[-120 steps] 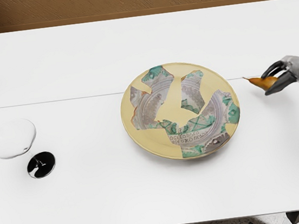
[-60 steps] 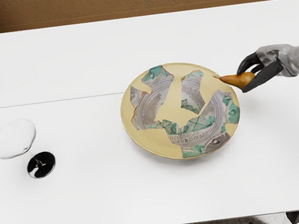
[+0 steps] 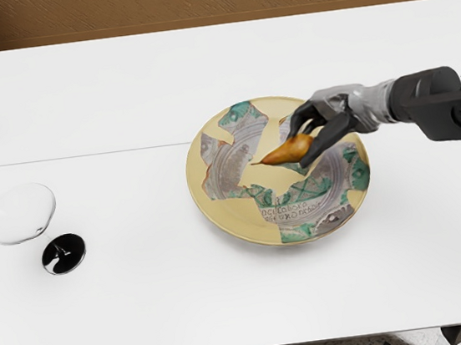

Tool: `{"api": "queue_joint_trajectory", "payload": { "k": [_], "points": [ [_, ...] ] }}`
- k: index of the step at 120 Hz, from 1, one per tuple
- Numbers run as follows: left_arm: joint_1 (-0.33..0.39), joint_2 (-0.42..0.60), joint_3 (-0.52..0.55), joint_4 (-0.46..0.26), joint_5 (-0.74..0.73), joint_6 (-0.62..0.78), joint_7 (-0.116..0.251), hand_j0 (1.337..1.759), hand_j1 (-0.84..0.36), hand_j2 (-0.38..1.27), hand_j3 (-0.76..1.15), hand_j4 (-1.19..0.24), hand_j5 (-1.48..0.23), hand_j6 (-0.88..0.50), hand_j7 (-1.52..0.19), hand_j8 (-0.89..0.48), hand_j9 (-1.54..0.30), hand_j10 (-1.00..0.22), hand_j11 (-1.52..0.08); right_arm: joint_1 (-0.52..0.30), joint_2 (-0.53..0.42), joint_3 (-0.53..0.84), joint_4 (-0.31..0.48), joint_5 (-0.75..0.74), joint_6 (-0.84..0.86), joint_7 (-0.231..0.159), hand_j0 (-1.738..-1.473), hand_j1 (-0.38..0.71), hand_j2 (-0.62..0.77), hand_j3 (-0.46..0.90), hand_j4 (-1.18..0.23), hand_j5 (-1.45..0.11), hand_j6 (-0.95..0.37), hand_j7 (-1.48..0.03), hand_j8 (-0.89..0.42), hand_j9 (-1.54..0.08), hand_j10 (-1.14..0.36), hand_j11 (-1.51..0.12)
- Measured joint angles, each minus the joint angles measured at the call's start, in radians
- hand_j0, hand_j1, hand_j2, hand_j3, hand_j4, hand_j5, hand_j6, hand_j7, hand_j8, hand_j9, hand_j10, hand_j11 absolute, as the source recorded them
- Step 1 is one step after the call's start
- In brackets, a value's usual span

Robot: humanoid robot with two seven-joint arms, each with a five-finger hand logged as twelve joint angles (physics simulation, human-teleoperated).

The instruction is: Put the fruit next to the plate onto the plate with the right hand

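While its arm reaches in from the right across the white table (image 3: 145, 301), the right hand (image 3: 318, 121) clamps a brown pear (image 3: 291, 149) between curled dark fingers (image 3: 327, 135). The fruit juts left of the fingers, over the middle of the patterned yellow plate (image 3: 218, 212).

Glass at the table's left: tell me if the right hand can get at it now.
Probably not: the right hand holds the pear over the plate, far from the glass.

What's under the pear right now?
The plate: the pear, gripped by the right hand, is over its middle. The patch of plate directly beneath pear and fingers is covered, so contact cannot be judged.
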Motion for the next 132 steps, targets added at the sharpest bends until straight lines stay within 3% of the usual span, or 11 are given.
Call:
{"api": "queue_joint_trajectory", "payload": {
  "k": [27,45,67,97,114,132],
  "points": [
    [0.000,0.000,0.000,0.000,0.000,0.000,0.000,1.658,0.32,0.00,0.00,-0.02,-0.03,-0.02,-0.03,-0.02,-0.03,-0.02,-0.03,0.000,0.064,-0.007,-0.013,-0.004,-0.003,0.000,-1.658,0.41,0.35,0.00,-0.82,-1.20,-0.29,-1.12,-0.25,-1.18,-0.66,-1.21],
    [0.000,0.000,0.000,0.000,0.000,0.000,0.000,1.658,0.32,0.00,0.00,-0.02,-0.03,-0.02,-0.03,-0.02,-0.03,-0.02,-0.03,0.001,0.079,-0.009,-0.023,-0.008,-0.005,-0.001,-1.658,0.35,0.21,0.00,-0.71,-1.00,-0.39,-0.95,-0.35,-0.99,-0.63,-1.00],
    [0.000,0.000,0.000,0.000,0.000,0.000,0.000,1.658,0.32,0.00,0.00,-0.02,-0.03,-0.02,-0.03,-0.02,-0.03,-0.02,-0.03,0.001,0.082,-0.009,-0.026,-0.007,-0.023,-0.001,-1.658,0.17,0.05,0.00,-0.49,-0.66,-0.36,-0.64,-0.34,-0.66,-0.45,-0.67],
    [0.000,0.000,0.000,0.000,0.000,0.000,0.000,1.658,0.32,0.00,0.00,-0.02,-0.03,-0.02,-0.03,-0.02,-0.03,-0.02,-0.03,0.001,0.063,0.004,-0.026,0.036,-0.020,-0.001,-1.658,-0.13,0.00,0.00,-0.20,-0.27,-0.16,-0.26,-0.16,-0.27,-0.19,-0.27],
    [0.000,0.000,0.000,0.000,0.000,0.000,0.000,1.658,0.32,0.00,0.00,-0.02,-0.03,-0.02,-0.03,-0.02,-0.03,-0.02,-0.03,-0.010,0.021,0.041,-0.026,0.135,0.084,0.000,-1.658,-0.24,0.00,0.00,-0.10,-0.13,-0.08,-0.13,-0.08,-0.13,-0.09,-0.13],
    [0.000,0.000,0.000,0.000,0.000,0.000,0.000,1.658,0.32,0.00,0.00,-0.02,-0.03,-0.02,-0.03,-0.02,-0.03,-0.02,-0.03,-0.041,-0.050,0.062,-0.029,0.259,0.242,0.031,-1.658,-0.30,0.00,0.00,-0.05,-0.06,-0.04,-0.06,-0.04,-0.06,-0.05,-0.06]
  ]
}}
